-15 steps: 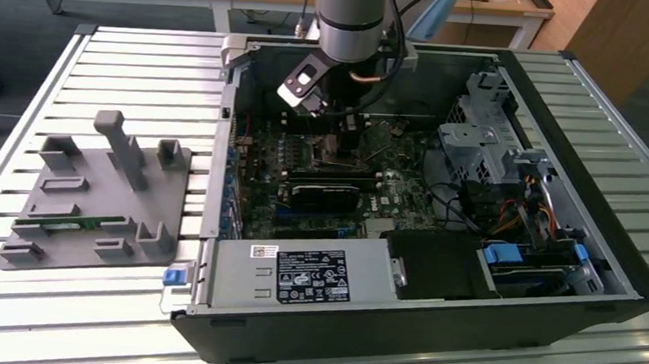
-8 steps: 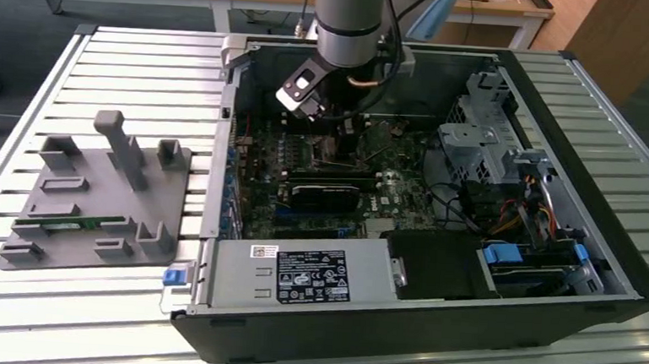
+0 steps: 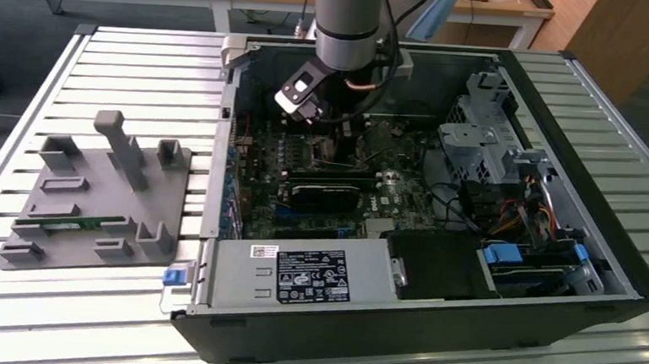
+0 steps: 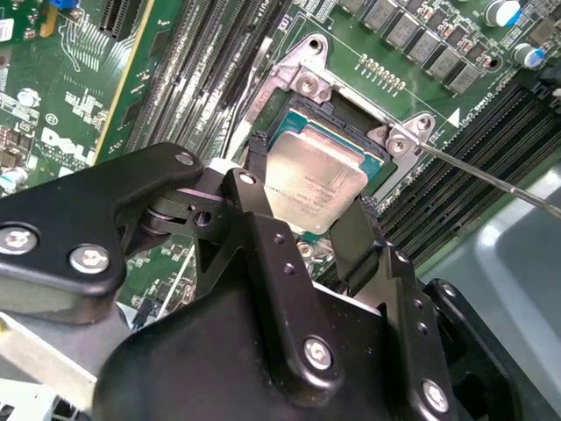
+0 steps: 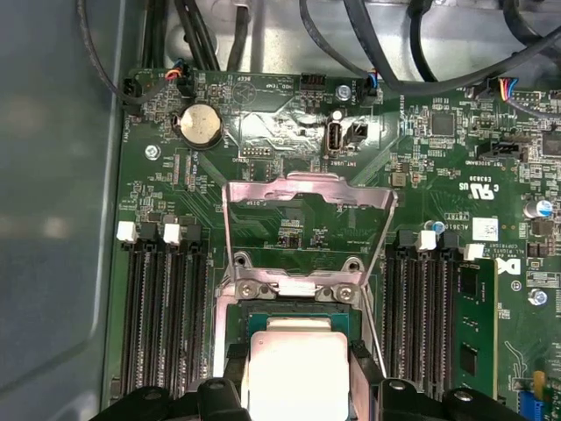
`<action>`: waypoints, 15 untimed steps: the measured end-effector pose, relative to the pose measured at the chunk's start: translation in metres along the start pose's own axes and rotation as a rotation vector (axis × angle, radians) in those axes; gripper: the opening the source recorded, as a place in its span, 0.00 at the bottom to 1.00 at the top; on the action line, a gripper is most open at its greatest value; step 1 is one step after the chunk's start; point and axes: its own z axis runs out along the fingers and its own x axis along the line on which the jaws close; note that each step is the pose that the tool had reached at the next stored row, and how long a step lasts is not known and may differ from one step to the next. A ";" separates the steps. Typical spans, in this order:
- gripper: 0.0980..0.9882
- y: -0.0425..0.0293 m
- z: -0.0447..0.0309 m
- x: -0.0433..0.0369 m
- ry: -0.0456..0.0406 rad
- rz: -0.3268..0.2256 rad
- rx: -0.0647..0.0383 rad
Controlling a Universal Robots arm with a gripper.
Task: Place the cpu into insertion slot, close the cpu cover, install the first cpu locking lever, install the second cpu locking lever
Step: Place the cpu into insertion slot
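While the gripper (image 4: 311, 175) reaches down over the motherboard (image 5: 438, 158), its two black fingers (image 4: 256, 167) are closed part-way onto opposite edges of the cpu (image 4: 320, 189), and in both wrist views the chip's dull grey face shows between them. The cpu (image 5: 296, 368) sits squarely over the insertion slot (image 5: 263, 309), inside its silvery rim; I cannot tell whether it is fully seated or held just clear of the contacts.

In the second wrist view the slot's (image 4: 308, 112) black edge shows just past the far edge of the chip. A locking lever (image 4: 491, 175), a thin metal rod, runs outward from one corner of the slot and stands free.

Just beyond the slot in the first wrist view, the cpu cover (image 5: 307, 189) is swung up on its hinge, leaving the slot uncovered, and the board is visible through its square window. Long black memory slots (image 5: 162, 316) flank the insertion slot on both sides. Farther past the cover lies a round coin cell (image 5: 200, 124).

In the exterior view the gripper (image 3: 315, 118) hangs inside the open computer case (image 3: 326, 343), which lies on a slatted metal table (image 3: 140, 61). Well apart from the slot, outside the case toward the exterior view's left, rests a grey fixture block (image 3: 87, 193).
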 end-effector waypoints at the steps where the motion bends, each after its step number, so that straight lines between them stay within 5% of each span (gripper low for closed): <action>1: 0.49 0.0000 0.0008 0.0002 0.0000 0.000 0.000; 15: 0.49 -0.0003 0.0076 0.0031 -0.0008 0.006 0.000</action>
